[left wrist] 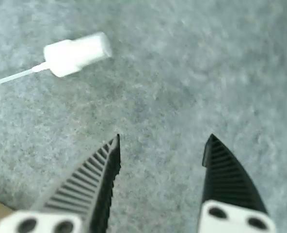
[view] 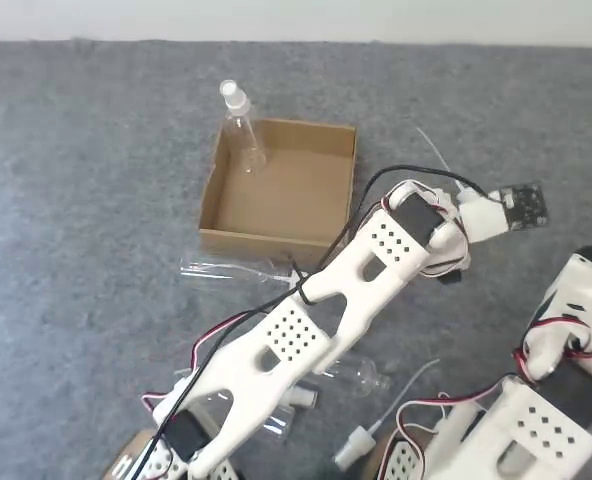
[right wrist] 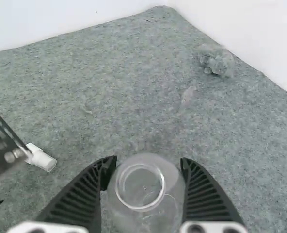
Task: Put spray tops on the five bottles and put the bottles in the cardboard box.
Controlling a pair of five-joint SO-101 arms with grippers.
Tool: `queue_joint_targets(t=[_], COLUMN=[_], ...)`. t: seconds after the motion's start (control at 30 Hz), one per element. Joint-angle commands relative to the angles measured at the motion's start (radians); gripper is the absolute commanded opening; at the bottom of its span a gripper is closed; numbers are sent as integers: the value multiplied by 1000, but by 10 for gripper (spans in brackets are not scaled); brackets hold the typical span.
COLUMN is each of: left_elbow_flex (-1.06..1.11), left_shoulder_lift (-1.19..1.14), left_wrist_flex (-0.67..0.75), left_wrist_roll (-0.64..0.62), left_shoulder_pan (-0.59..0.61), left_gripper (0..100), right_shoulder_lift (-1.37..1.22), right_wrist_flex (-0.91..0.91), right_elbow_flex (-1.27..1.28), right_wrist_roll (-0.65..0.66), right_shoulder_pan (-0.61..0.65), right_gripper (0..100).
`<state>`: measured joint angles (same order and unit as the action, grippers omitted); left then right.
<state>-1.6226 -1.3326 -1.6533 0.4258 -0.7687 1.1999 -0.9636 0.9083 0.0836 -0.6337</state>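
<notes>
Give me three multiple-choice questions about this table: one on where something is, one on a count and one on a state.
1. Where does the capped bottle stand?
A. On the carpet beside the box
B. Inside the box, at a far corner
C. Between a gripper's fingers

2. How many bottles are in the box?
A. One
B. Three
C. Five

3. What is the state of the held bottle in the right gripper?
A. Fitted with a spray top
B. Open at the neck, with no spray top
C. Lying flat in the box

Answers:
1. B, since its base sits within the box walls at the corner away from the arms.
2. A, since the capped bottle is alone in the box.
3. B, since the right wrist view looks straight into its bare round mouth.
</notes>
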Motion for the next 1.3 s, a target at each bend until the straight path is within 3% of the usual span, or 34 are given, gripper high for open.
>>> queue_joint_targets(t=[0.0,0.2,0.4,0.63,1.0,1.27], left_elbow_flex=[-48,-48,-50,-51,-51,-51], left_shoulder_lift=[43,-31,-110,-6,204,351], left_wrist_flex=[114,368,474,339,94,8], left_wrist_roll=[-143,-342,-367,-359,-371,-402], left_shoulder_pan=[12,57,58,63,63,112], left_gripper=[261,261,261,179,169,90], right_shoulder_lift=[27,27,22,16,25,13], right_wrist_flex=[21,19,19,38,48,82], right_elbow_flex=[-72,-71,-71,-72,-72,-71], right_wrist_roll=[17,17,12,9,9,9], right_shoulder_pan=[-2,38,41,41,33,36], right_gripper=[84,81,80,80,80,80])
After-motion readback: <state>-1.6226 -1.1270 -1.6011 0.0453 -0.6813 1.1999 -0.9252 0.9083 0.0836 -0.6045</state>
